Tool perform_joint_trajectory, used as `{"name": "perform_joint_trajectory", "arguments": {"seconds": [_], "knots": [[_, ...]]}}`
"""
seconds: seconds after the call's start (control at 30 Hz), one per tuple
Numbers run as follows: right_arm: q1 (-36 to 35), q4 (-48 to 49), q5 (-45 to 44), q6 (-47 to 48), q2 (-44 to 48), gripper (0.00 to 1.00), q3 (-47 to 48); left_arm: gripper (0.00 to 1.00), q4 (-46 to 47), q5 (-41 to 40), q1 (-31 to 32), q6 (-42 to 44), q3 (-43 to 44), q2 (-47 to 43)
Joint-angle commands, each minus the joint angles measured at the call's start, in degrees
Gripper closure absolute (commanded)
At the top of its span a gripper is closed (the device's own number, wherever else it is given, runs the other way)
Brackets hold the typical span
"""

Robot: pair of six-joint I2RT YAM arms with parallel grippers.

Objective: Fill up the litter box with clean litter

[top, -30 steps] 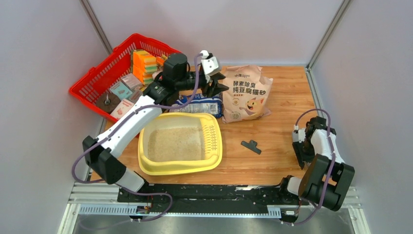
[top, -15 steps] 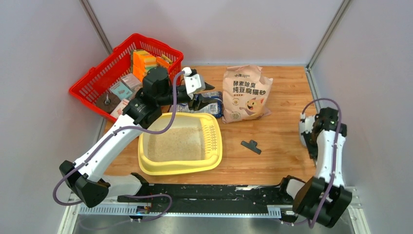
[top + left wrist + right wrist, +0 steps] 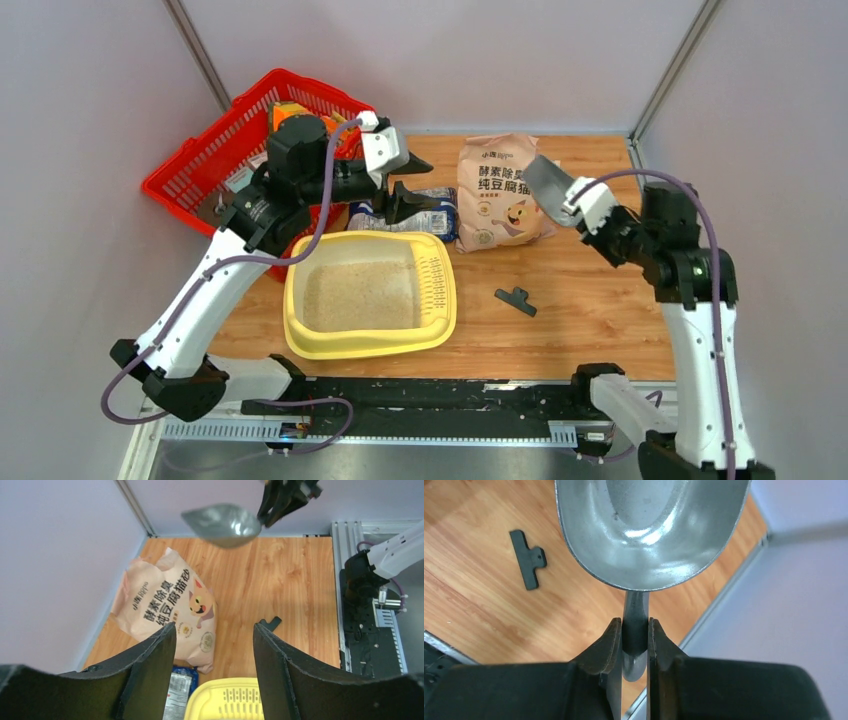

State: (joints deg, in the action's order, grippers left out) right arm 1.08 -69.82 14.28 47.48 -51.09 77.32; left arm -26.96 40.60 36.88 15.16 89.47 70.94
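Note:
The pale-yellow litter box [image 3: 438, 330] lies left of centre with a shallow layer of beige clean litter [image 3: 360, 295] inside. Its slotted rim [image 3: 225, 700] shows at the bottom of the left wrist view. The tan litter bag [image 3: 497, 195] lies behind it. My left gripper [image 3: 413, 185] hangs open above the box's far edge, nothing between its fingers [image 3: 150, 670]. My right gripper [image 3: 573, 206] is shut on the handle [image 3: 635, 625] of an empty metal scoop [image 3: 545, 180], held in the air over the tan bag's right side. The scoop's bowl [image 3: 649, 530] is bare.
A blue-and-white printed bag [image 3: 412, 217] lies between the box and the tan bag. A red mesh basket [image 3: 200, 160] of packets stands at the back left. A black clip [image 3: 516, 299] lies on the wood right of the box. Grey walls close in on three sides.
My right arm has risen from the right edge and swung left over the tan bag, the scoop now showing in its jaws. My left gripper has drawn back leftward and opened slightly wider.

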Motion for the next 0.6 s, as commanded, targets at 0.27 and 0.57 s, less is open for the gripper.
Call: {"name": "perform_joint_trajectory", "arguments": {"seconds": [0.27, 0.57], "knots": [[-30.69, 16.03, -3.29, 18.23, -16.76, 1.0, 9.26, 0.34, -8.82, -3.77, 0.12, -7.69, 11.25, 7.02], [-38.52, 17.88, -6.64, 23.8, -16.5, 1.0, 8.63, 0.37, -23.37, -7.2, 0.21, 13.82, 18.99, 11.59]]}}
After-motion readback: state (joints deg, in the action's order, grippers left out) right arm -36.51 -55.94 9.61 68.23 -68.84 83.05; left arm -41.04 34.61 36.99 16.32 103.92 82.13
